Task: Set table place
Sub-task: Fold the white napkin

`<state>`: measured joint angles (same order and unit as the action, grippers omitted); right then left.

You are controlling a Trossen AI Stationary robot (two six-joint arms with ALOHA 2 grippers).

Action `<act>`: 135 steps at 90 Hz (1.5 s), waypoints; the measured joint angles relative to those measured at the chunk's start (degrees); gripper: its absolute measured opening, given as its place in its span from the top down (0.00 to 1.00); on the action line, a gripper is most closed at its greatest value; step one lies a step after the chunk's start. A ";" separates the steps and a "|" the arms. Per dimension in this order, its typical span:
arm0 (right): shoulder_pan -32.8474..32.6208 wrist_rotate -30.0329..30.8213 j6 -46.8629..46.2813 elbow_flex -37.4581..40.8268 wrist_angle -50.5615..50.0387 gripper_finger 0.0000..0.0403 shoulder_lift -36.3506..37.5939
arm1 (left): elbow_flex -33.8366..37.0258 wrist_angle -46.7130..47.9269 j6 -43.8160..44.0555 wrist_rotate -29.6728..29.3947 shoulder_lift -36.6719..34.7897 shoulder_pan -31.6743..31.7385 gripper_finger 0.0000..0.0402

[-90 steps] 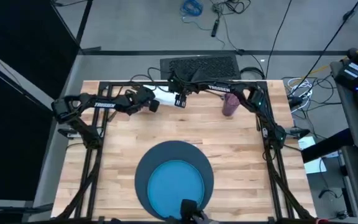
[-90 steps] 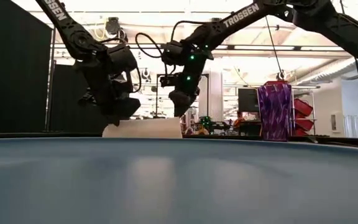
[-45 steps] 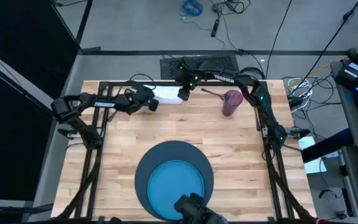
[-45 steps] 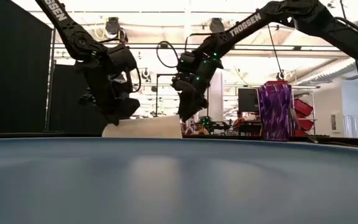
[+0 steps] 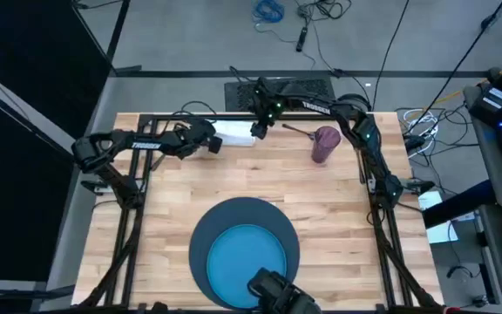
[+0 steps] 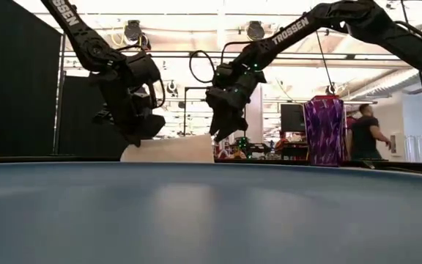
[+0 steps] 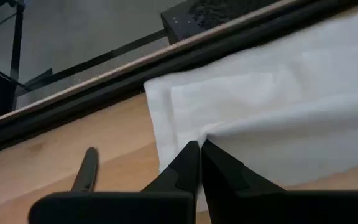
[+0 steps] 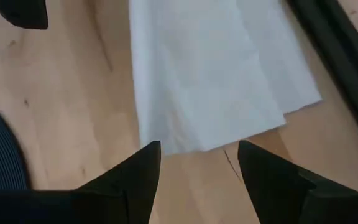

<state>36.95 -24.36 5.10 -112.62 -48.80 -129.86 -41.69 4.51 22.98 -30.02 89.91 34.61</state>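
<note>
Clearly the napkin step is in hand: the left pincer [image 7: 199, 163] pinches the white napkin [image 5: 234, 135] at the counter's [image 5: 172, 201] far edge; the right pincer [image 8: 197, 171] hovers spread wide. Next: carry it beside the blue plate [image 5: 247, 257].

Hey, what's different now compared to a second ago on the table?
The right gripper has moved slightly right, from over the white napkin's right end to just off it, at the table's far edge, fingers open. A metal utensil it was covering now shows beside the purple cup. The left gripper stays shut on the napkin's left end. Cup, navy mat and blue plate have not moved.
</note>
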 joint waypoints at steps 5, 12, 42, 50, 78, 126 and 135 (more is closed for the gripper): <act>0.00 0.00 0.02 0.00 0.04 0.50 0.00 | -0.34 0.13 0.09 0.00 -0.02 0.94 1.00; -0.02 -0.01 0.02 0.00 0.04 0.50 0.00 | -0.96 0.13 -0.84 0.14 -0.02 2.34 1.00; -0.44 0.09 -1.01 0.00 -0.22 0.50 1.36 | -1.27 2.03 -4.64 4.15 -0.02 5.99 1.00; -0.75 -0.05 -0.98 0.00 -0.20 0.50 2.45 | -1.27 2.05 -5.97 4.47 -0.02 5.97 1.00; -1.77 0.23 -0.92 0.00 0.66 0.50 6.33 | -1.22 0.22 -12.87 6.47 0.91 6.17 0.99; -3.77 -3.41 0.16 0.00 -0.76 0.50 6.56 | -1.25 -4.52 -11.14 5.06 1.14 6.52 0.69; -5.36 -5.67 0.97 -0.01 -0.77 0.50 6.54 | -1.25 -4.61 -11.36 4.23 1.14 6.65 0.68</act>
<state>31.59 -30.03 6.07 -112.62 -49.56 -123.33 -42.94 -0.10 11.62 -25.79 91.05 41.25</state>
